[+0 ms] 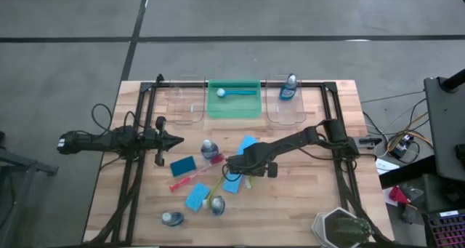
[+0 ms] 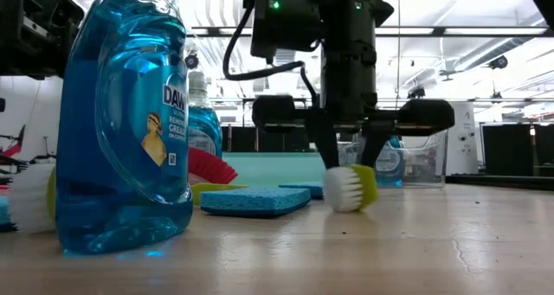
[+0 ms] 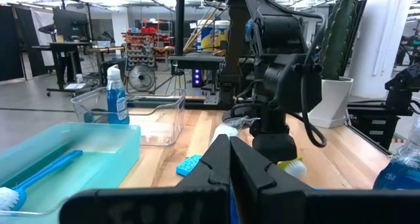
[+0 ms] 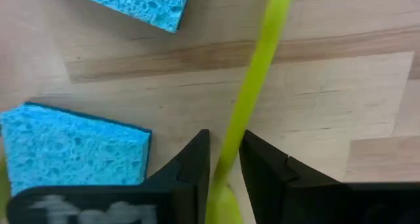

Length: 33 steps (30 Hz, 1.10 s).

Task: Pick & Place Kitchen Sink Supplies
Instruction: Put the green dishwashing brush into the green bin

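**Yellow brush in the right tool; most supplies still on the table**

The right tool (image 4: 223,168) stands low over the middle of the table (image 1: 305,204), its two fingers pinched around the thin handle of a yellow brush (image 4: 252,86). In the low view the brush's white bristle head rests on the wood, so the brush looks gripped but not yet lifted. The left tool (image 3: 230,168) waits above the table's left side, fingers clenched together on nothing.

Judging by what lies where, the sorting is at an early stage. Two items are put away: a blue brush (image 1: 236,92) lies in the green bin (image 1: 234,111), and one bottle of blue liquid (image 1: 288,88) stands in the clear bin on the right (image 1: 285,113). The clear bin on the left (image 1: 183,106) appears to hold nothing.

Count, from the high view:
- Brushes: four — blue (binned), yellow (gripped), a second yellow and a red (image 1: 190,177) on the table.
- Bottles: four — one binned, three loose (image 1: 209,149) (image 1: 217,204) (image 1: 173,218).
- Sponges: four, all loose (image 1: 183,165) (image 1: 197,196) (image 1: 247,143) (image 1: 232,182), the last partly under the right arm.
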Each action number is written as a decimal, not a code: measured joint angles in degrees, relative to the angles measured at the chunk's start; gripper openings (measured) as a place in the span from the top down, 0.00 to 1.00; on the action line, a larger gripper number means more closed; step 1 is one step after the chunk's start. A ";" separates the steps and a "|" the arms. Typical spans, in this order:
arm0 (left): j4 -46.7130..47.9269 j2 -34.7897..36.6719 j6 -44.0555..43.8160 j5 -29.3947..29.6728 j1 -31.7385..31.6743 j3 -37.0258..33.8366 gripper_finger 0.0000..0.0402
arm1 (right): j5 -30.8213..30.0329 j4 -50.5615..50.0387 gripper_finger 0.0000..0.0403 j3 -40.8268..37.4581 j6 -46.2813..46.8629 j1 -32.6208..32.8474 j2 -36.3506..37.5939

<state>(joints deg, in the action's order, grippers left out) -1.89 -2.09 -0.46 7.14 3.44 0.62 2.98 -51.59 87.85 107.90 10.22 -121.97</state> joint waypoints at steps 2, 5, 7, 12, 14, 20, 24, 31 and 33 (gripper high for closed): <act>0.00 0.00 -0.01 -0.01 0.01 0.00 0.99 | 0.02 -0.02 0.85 0.00 -0.33 0.00 0.00; 0.00 0.00 0.01 -0.02 0.01 0.00 0.99 | 0.01 0.02 0.91 -0.02 -1.48 0.01 0.20; 0.00 0.00 -0.01 -0.02 0.00 0.00 0.99 | 0.00 0.41 0.94 -0.02 -2.42 0.02 0.41; 0.00 0.00 0.00 -0.02 0.01 0.00 0.99 | 0.50 2.85 0.95 -0.02 -4.90 0.02 2.11; 0.00 0.00 -0.01 0.00 0.02 0.00 0.99 | 0.49 2.95 0.95 -0.02 -5.38 0.04 3.30; 0.00 0.00 0.01 -0.02 0.00 0.00 0.99 | 0.83 2.93 0.95 -0.02 -12.93 0.02 7.70; -0.02 0.00 0.01 -0.02 0.02 0.00 0.99 | 0.91 2.69 0.95 -0.02 -22.16 -0.28 11.20; 0.00 0.00 0.00 0.00 0.00 0.00 0.99 | 0.09 2.99 0.95 1.64 -39.10 -2.77 15.19; -0.02 0.00 0.01 -0.02 0.02 0.00 0.99 | 0.07 3.07 0.95 3.25 -46.45 -4.20 15.23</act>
<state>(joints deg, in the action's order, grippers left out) -1.91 -2.09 -0.45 7.12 3.46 0.62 3.05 -48.53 91.10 61.45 6.02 -106.74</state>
